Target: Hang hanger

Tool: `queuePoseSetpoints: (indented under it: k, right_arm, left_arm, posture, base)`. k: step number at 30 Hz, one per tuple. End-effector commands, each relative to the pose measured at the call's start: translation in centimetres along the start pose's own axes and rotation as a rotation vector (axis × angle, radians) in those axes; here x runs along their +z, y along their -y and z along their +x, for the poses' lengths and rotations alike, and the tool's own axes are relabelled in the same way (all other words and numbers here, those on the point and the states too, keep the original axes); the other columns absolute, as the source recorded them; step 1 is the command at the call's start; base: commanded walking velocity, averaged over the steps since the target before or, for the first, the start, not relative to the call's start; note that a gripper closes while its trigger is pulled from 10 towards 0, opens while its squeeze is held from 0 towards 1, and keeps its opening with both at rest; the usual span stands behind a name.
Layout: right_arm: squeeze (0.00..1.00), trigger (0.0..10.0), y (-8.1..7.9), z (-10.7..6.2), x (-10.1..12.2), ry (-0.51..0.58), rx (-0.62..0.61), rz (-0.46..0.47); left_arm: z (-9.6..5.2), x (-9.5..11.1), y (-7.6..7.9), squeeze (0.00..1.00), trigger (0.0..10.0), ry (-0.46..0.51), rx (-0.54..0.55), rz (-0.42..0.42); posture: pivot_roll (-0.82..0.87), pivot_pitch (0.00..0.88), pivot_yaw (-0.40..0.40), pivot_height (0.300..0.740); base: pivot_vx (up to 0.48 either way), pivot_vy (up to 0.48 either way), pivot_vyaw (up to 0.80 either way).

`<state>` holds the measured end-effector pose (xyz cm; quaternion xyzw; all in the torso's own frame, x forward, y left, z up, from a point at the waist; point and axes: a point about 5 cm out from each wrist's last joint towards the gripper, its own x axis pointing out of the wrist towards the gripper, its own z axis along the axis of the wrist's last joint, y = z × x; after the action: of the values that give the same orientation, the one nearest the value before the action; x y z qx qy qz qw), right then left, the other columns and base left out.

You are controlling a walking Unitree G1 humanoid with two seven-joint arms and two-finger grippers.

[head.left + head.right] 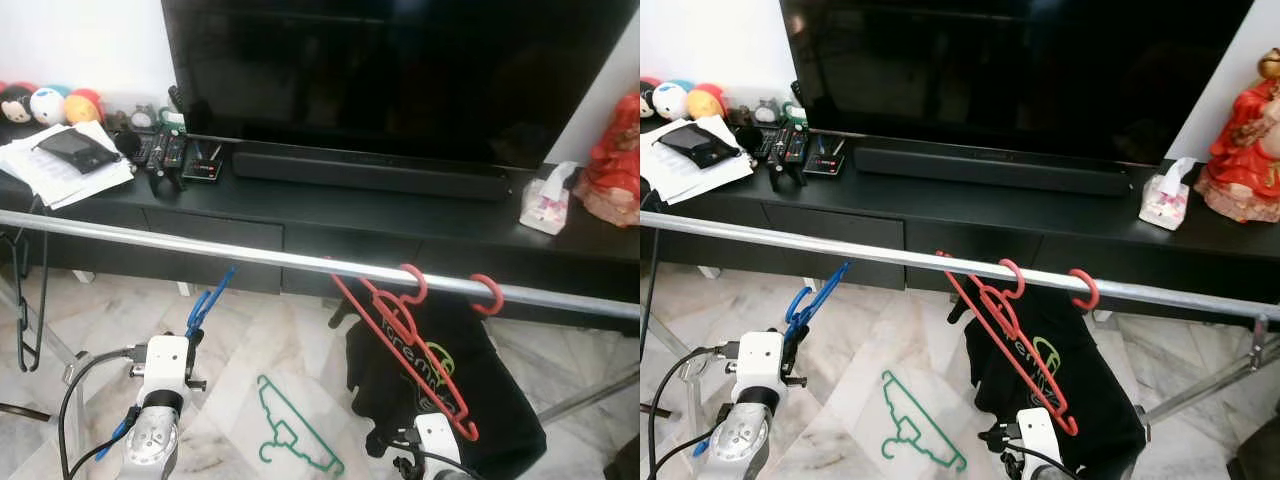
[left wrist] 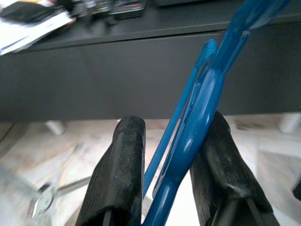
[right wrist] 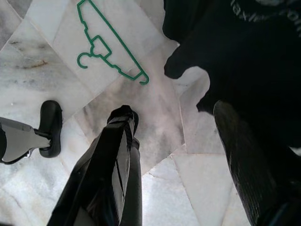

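- Blue hanger (image 1: 207,298) pinched in left end effector (image 2: 162,179), lower left, below the rail (image 1: 250,256).
- Thin grip: hanger could twist, hook missing the rail.
- Right end effector (image 3: 181,155) wide, empty.

- Your rail (image 1: 200,247) crosses in front of the worktop (image 1: 330,215).
- Two hangers (image 1: 400,330) hang on its right part, a shirt (image 1: 480,400) on the right one.
- Another hanger (image 1: 295,425) lies on the floor (image 1: 240,340) below.
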<state>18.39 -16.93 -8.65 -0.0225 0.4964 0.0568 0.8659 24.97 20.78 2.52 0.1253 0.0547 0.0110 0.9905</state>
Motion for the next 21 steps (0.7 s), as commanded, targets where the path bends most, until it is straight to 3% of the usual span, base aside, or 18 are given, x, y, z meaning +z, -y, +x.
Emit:
queuePoseSetpoints:
  k: [1,5,8,13,21]
  right_arm:
    - [0.0,10.0,0.1,0.0,0.0,-0.003,0.0,-0.001]
    - [0.0,10.0,0.1,0.0,0.0,-0.004,0.001,-0.003]
    - [0.0,10.0,0.1,0.0,0.0,-0.005,0.002,-0.004]
    - [0.0,10.0,0.2,0.0,-0.1,-0.005,0.001,-0.004]
    - [0.0,10.0,0.2,0.0,-0.1,-0.006,0.001,-0.005]
  left_arm:
    - [-0.5,0.3,0.7,0.0,10.0,0.025,-0.128,0.089]
    - [-0.7,0.6,-0.2,0.0,10.0,0.041,-0.145,0.158]
    - [0.3,2.2,-1.5,0.0,10.0,0.089,-0.053,0.115]
    - [1.9,5.1,-1.7,0.0,10.0,0.186,0.008,0.065]
    - [3.1,6.4,-1.8,0.0,10.0,0.202,0.072,0.004]
  posture:
    - [0.03,0.052,-0.114,0.74]
    - [0.03,0.052,-0.114,0.74]
    - [0.03,0.052,-0.114,0.74]
    - [0.03,0.042,-0.113,0.74]
    - [0.02,0.031,-0.114,0.74]
  base:
    - [0.0,0.0,0.0]
    - [0.0,0.0,0.0]
    - [0.0,0.0,0.0]
    - [0.0,0.0,0.0]
    - [0.0,0.0,0.0]
